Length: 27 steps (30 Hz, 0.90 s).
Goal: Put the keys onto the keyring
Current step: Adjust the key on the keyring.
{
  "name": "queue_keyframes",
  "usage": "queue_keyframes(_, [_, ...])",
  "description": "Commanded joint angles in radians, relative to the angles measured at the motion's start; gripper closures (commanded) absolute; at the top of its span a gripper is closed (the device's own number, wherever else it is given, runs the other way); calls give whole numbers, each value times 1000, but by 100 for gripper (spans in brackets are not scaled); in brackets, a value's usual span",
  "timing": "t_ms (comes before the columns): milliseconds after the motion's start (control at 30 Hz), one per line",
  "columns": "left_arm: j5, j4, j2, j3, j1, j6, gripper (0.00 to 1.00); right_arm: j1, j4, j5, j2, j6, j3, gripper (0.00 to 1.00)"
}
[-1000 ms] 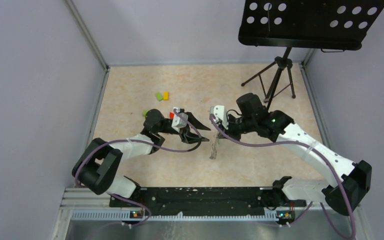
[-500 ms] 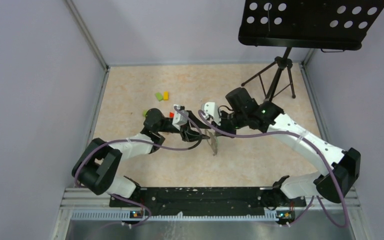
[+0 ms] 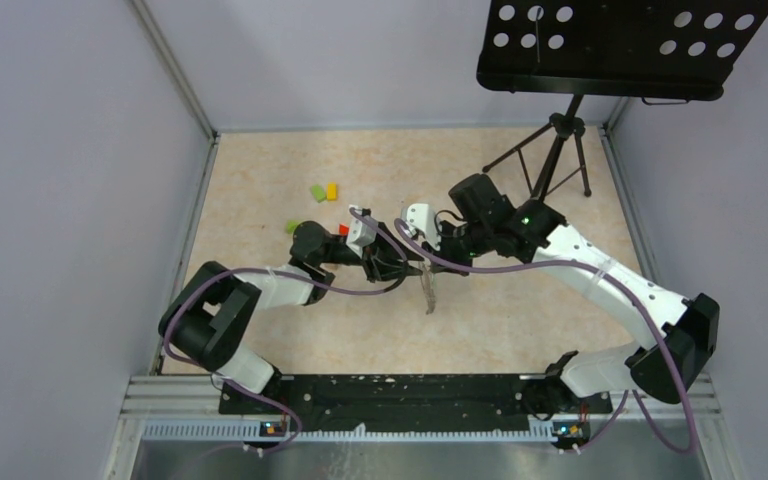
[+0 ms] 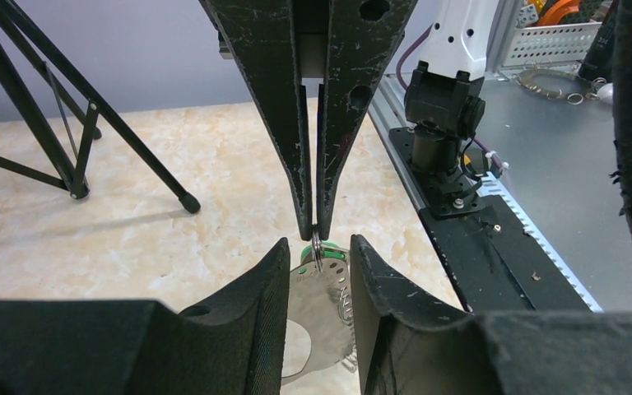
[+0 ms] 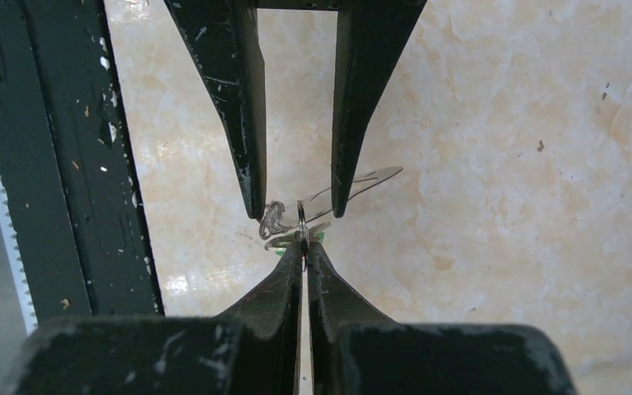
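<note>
My right gripper [image 5: 303, 247] is shut on the keyring [image 5: 302, 216], a thin metal ring seen edge-on, and holds it above the table. Silver keys [image 4: 322, 317] hang from the keyring [image 4: 317, 243], with a green tag [image 4: 329, 251] behind them. In the top view the keys [image 3: 428, 290] dangle between the two arms at the table's middle. My left gripper [image 4: 318, 247] is open, and its fingers [image 4: 255, 304] straddle the hanging keys from either side. Whether they touch the keys I cannot tell. From above, the left gripper [image 3: 400, 268] meets the right gripper [image 3: 422, 262] tip to tip.
A black music stand's tripod [image 3: 550, 150] stands at the back right. Small green [image 3: 317, 192], yellow [image 3: 331, 190] and red [image 3: 343, 230] blocks lie behind the left arm. The black base rail [image 3: 400, 395] runs along the near edge.
The right arm carried the keyring and keys left into the left gripper's reach. The left gripper's jaws narrowed around the hanging keys.
</note>
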Motion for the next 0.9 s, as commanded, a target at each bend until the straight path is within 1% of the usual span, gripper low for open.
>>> queue_keyframes(0, [-6,82,7,-3,1,-24,63,15,14,-7,3,15,50,100])
queue_keyframes(567, [-4,63,26,4,-11,-14,67,15,34,-16,5,29,40,100])
queue_keyframes(867, [-3,57,32,14,-17,-16,73,16,43,-19,3,31,32,100])
